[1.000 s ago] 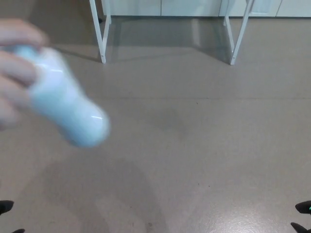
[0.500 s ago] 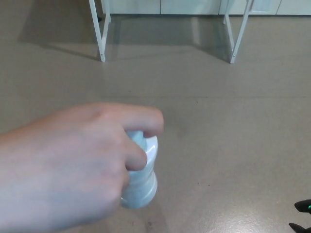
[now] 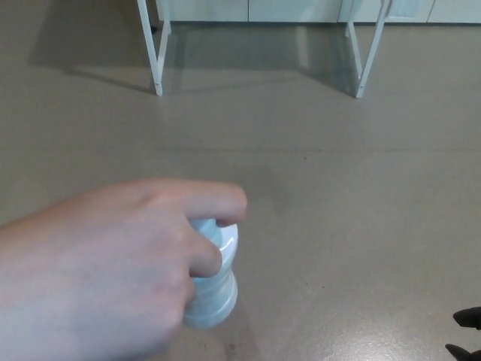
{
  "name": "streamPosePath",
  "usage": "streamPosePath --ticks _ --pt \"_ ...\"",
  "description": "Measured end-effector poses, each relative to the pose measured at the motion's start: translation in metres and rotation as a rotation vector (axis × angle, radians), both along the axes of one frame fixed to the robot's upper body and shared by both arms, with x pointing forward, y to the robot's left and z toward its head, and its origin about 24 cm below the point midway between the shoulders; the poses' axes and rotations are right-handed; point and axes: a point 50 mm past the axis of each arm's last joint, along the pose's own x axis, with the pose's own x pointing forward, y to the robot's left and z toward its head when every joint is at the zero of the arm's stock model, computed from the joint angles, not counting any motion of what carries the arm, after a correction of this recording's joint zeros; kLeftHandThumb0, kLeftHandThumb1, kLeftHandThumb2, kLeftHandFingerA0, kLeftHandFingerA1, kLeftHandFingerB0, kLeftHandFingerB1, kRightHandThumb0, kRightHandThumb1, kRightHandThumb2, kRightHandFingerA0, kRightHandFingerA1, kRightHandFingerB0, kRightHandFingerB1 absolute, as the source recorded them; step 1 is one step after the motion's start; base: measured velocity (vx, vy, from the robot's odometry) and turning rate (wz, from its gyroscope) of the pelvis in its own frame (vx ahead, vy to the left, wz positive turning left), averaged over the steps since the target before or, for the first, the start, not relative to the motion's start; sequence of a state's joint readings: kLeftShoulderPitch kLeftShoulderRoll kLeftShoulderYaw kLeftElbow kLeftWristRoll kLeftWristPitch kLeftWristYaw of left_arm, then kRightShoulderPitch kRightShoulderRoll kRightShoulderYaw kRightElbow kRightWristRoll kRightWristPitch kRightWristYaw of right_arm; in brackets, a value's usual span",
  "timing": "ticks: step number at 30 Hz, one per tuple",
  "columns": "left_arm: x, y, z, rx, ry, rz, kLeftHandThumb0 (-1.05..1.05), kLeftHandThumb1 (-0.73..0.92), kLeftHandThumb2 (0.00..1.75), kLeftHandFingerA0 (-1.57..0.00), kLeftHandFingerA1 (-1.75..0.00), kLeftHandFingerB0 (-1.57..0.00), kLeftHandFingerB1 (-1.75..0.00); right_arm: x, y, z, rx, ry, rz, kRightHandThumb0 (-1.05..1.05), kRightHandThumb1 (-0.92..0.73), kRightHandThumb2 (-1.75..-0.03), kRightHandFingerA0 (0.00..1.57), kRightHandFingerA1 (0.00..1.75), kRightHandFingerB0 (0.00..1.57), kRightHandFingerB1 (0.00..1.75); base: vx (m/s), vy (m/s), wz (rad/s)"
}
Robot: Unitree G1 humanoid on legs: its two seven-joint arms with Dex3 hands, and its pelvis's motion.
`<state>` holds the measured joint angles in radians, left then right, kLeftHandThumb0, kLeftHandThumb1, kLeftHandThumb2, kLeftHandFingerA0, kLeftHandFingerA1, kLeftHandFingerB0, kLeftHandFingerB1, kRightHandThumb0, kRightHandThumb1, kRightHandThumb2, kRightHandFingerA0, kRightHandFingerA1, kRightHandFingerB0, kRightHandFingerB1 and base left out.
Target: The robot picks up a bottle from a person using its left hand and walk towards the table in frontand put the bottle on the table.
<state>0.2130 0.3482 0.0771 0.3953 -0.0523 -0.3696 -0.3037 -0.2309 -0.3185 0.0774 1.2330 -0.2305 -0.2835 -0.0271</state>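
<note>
Grey-brown floor fills nearly the whole head view, smooth, with a faint sheen and a few dark specks. Along the top edge stand two white table legs, one on the left and one on the right, each slanting a little and casting a soft shadow on the floor between them. Pale cabinet fronts run behind the legs at the very top.

Person's hand reaches in from the lower left, large and close to the camera, slightly blurred. It is closed around a bottle: one finger lies stretched across the bottle's upper end, and another presses on its side just below.

Bottle is pale blue-white with a ribbed, waisted body. Only its right side and rounded lower end show past the person's hand; the rest is covered. It is held in the air above the floor, low and left of centre, well apart from the table legs. No part of the robot touches it.

Robot's left hand does not appear. Robot's right hand shows only as a small black sliver at the bottom right corner, well apart from the bottle; too little is visible to tell how far open it is or whether it has hold of anything.
</note>
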Motion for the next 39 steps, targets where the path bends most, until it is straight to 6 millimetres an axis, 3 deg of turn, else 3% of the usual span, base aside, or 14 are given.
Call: streamPosePath --ticks 1,2,4,6,7,9,10,12,13,18,19,26,37,39 --pt "-0.001 -0.004 0.005 -0.005 -0.020 -0.022 -0.62 0.38 0.74 -0.07 -0.36 -0.07 -0.14 0.000 0.000 0.000 0.000 0.000 0.000 -0.57 -0.61 -0.59 0.68 0.52 0.51 0.42 0.00 0.000 0.00" --pt "-0.002 -0.007 0.007 -0.008 -0.028 -0.032 -0.57 0.45 0.54 -0.09 -0.31 -0.02 -0.22 0.000 0.000 0.000 0.000 0.000 0.000 -0.57 -0.61 -0.59 0.69 0.53 0.51 0.42 0.00 0.000 0.00" --pt "-0.004 -0.018 0.017 -0.017 -0.073 -0.085 -0.57 0.44 0.55 -0.09 -0.31 -0.02 -0.22 0.000 0.000 0.000 0.000 0.001 0.001 -0.57 -0.61 -0.59 0.68 0.53 0.51 0.42 0.00 0.000 0.00" --pt "-0.005 -0.027 0.027 -0.026 -0.110 -0.128 -0.58 0.38 0.74 -0.06 -0.39 -0.05 -0.15 0.000 0.000 0.000 0.000 0.001 0.002 -0.57 -0.61 -0.59 0.67 0.53 0.50 0.43 0.00 0.000 0.00" --pt "-0.006 -0.033 0.032 -0.032 -0.132 -0.151 -0.59 0.44 0.54 -0.10 -0.33 -0.01 -0.23 0.000 0.001 0.000 0.000 0.001 0.002 -0.55 -0.61 -0.59 0.65 0.53 0.51 0.43 0.00 0.000 0.00" --pt "-0.007 -0.044 0.043 -0.047 -0.174 -0.203 -0.58 0.44 0.53 -0.09 -0.33 0.00 -0.24 0.000 0.001 0.000 0.000 0.002 0.003 -0.55 -0.62 -0.59 0.66 0.52 0.52 0.43 0.00 0.000 0.00" --pt "-0.008 -0.049 0.047 -0.052 -0.189 -0.221 -0.55 0.36 0.76 0.00 -0.40 -0.06 -0.18 0.000 0.001 0.000 0.000 0.002 0.003 -0.55 -0.62 -0.59 0.71 0.54 0.55 0.44 0.00 0.000 0.00" --pt "-0.011 -0.060 0.059 -0.068 -0.231 -0.273 -0.55 0.34 0.73 -0.05 -0.40 -0.01 -0.18 0.000 0.001 -0.001 -0.001 0.003 0.006 -0.55 -0.63 -0.59 0.71 0.54 0.58 0.45 0.00 0.000 0.00" --pt "-0.012 -0.066 0.064 -0.076 -0.249 -0.297 -0.59 0.42 0.53 -0.08 -0.33 0.00 -0.24 0.000 0.001 -0.001 -0.002 0.004 0.008 -0.55 -0.63 -0.59 0.72 0.54 0.58 0.45 0.00 0.000 0.00" --pt "-0.022 -0.095 0.091 -0.128 -0.333 -0.422 -0.59 0.41 0.53 -0.07 -0.32 0.00 -0.25 -0.001 0.002 -0.001 -0.005 0.011 0.020 -0.55 -0.64 -0.59 0.68 0.52 0.58 0.45 0.00 0.000 0.00" --pt "-0.025 -0.103 0.098 -0.141 -0.351 -0.455 -0.53 0.34 0.76 -0.01 -0.35 0.00 -0.20 -0.001 0.002 -0.002 -0.007 0.014 0.023 -0.55 -0.64 -0.59 0.68 0.52 0.59 0.45 0.00 0.000 0.00" --pt "-0.043 -0.135 0.133 -0.187 -0.406 -0.626 -0.56 0.35 0.76 -0.01 -0.30 0.00 -0.17 -0.005 0.002 -0.004 -0.013 0.033 0.032 -0.55 -0.64 -0.59 0.71 0.54 0.60 0.45 0.00 0.000 0.00" --pt "-0.036 -0.161 0.144 -0.243 -0.388 -0.697 -0.65 0.41 0.72 -0.06 -0.44 -0.11 -0.04 -0.009 -0.001 -0.005 -0.027 0.052 0.036 -0.56 -0.64 -0.59 0.75 0.55 0.61 0.46 0.00 0.000 0.00" --pt "-0.033 -0.165 0.145 -0.246 -0.389 -0.699 -0.56 0.36 0.75 -0.08 -0.47 -0.02 -0.19 -0.008 -0.002 -0.005 -0.030 0.051 0.038 -0.57 -0.63 -0.59 0.75 0.55 0.62 0.46 0.00 0.000 0.00"
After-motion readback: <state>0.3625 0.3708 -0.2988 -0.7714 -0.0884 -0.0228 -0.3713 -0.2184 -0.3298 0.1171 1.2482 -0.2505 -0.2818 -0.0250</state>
